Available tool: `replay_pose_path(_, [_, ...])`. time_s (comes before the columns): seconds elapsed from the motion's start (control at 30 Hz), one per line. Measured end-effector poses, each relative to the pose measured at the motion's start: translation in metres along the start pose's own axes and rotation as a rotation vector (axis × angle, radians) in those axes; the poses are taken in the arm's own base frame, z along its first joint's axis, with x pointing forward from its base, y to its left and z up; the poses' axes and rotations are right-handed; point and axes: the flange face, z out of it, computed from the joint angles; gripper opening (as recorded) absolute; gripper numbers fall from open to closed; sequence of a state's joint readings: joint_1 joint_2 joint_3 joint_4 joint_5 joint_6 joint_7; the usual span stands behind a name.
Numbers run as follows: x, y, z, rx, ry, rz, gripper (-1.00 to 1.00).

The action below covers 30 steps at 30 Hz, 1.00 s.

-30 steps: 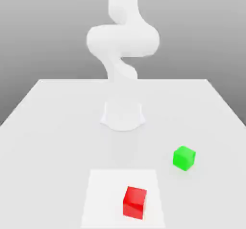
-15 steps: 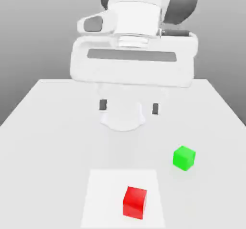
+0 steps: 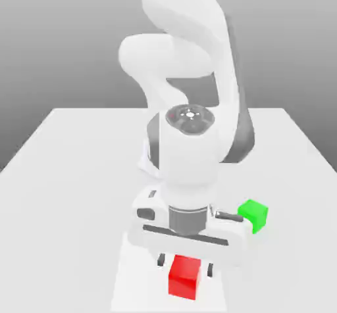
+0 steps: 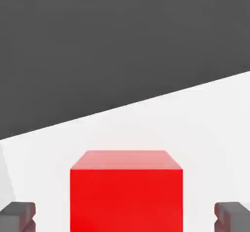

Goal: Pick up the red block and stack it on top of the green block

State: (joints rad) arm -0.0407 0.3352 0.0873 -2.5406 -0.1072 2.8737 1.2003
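The red block (image 3: 184,277) is a small bright red cube with plain smooth faces. It rests on a paler square patch (image 3: 131,272) of the white table (image 3: 72,173), at the near edge in the exterior view. The gripper (image 3: 185,265) stands directly over it, one dark fingertip (image 4: 18,215) on each side. The fingers are spread, with a visible gap between each tip and the cube; contact appears absent, though the tips are cut off at the hand view's edge. The green block (image 3: 253,214), a cube of like size, lies toward the exterior view's right, beside the gripper body. Count: one red cube, one green cube, one arm.
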Motion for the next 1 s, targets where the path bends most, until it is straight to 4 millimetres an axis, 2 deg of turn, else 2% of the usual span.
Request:
replay_pose_path(0.2, [0.0, 0.0, 0.0, 0.001, 0.0, 0.0, -1.0])
replay_pose_path(0.37, [0.0, 0.0, -0.052, 0.0, 0.0, 0.0, -1.0])
replay_pose_path(0.43, [-0.026, -0.002, -0.068, 0.01, -0.013, -0.04, -1.0])
replay_pose_path(0.53, [-0.092, -0.004, -0.086, 0.022, -0.034, -0.159, -1.0])
replay_pose_path(0.6, [-0.127, 0.003, -0.094, 0.026, -0.043, -0.222, -1.0])
replay_pose_path(0.73, [-0.174, 0.028, -0.103, 0.024, -0.045, -0.306, -1.0])
replay_pose_path(0.87, [-0.218, 0.061, -0.102, 0.011, -0.024, -0.41, -1.0])
replay_pose_path(0.93, [-0.232, 0.076, -0.099, 0.002, -0.007, -0.452, -1.0])
replay_pose_path(1.0, [-0.235, 0.08, -0.093, -0.003, 0.006, -0.462, -1.0])
